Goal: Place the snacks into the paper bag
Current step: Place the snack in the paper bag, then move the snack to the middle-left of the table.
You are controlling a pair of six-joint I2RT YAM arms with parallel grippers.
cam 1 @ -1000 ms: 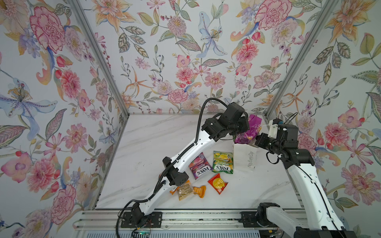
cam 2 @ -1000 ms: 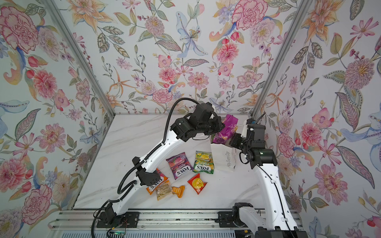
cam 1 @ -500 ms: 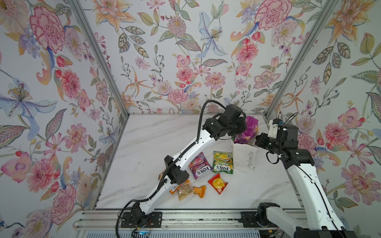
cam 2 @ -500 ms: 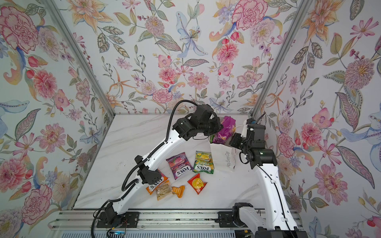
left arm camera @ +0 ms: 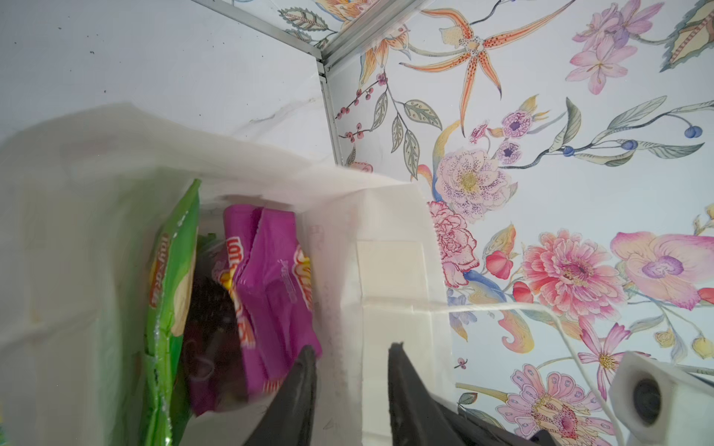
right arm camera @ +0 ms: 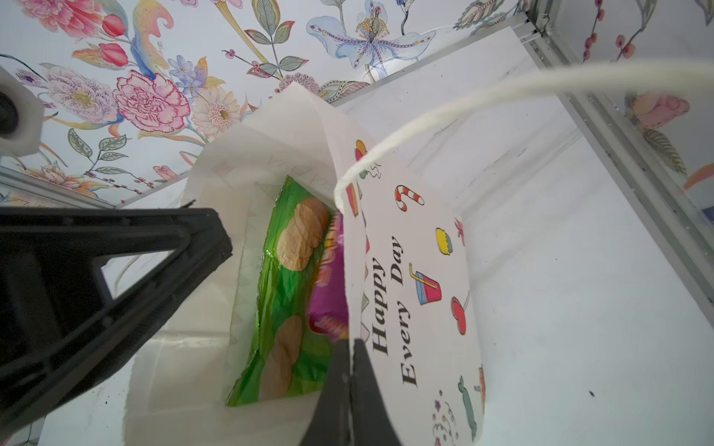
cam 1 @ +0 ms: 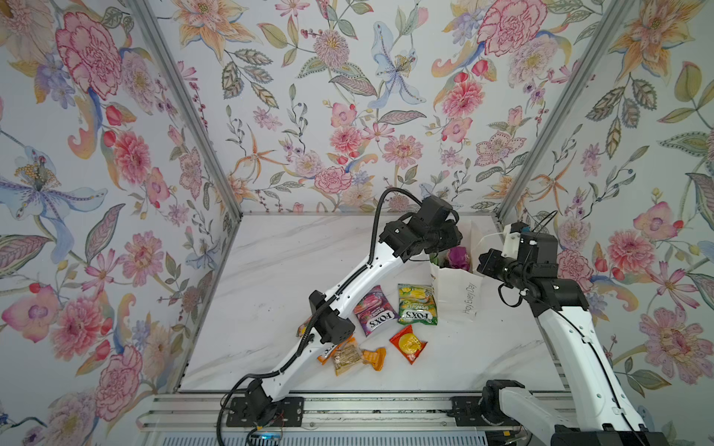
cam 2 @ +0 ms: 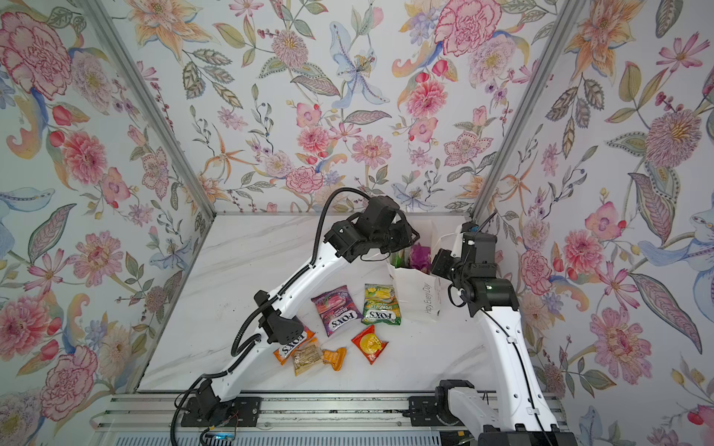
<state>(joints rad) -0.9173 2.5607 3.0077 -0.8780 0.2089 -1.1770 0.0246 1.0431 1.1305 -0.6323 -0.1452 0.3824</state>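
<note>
**Bagging in progress:** The left end effector [left arm camera: 351, 347] hangs over the bag's mouth, jaws partly apart and gripping nothing. The purple pack [left arm camera: 270, 278] sits inside the bag [left arm camera: 386, 270], beside the green chips [left arm camera: 170, 270] and clear of the fingers. The right end effector [right arm camera: 351, 347] is clamped tight on the rim of the bag's printed wall, holding the mouth open.

The bag stands upright on the bench [cam 1: 289, 262]. Six snacks lie outside it:
- the green FOX'S [cam 1: 417, 305], just beside the bag
- the purple FOX'S [cam 1: 374, 311], next beyond it
- the red sachet [cam 1: 407, 343], near
- the orange FOX'S [cam 2: 293, 345] and the bars [cam 1: 347, 357], well apart from the bag

This drop looks complete. The next move calls for lifting the left end effector out past the cord handle [right arm camera: 463, 104] without snagging it. It can then reach for a packet, likely the green FOX'S, while the right grip holds.
</note>
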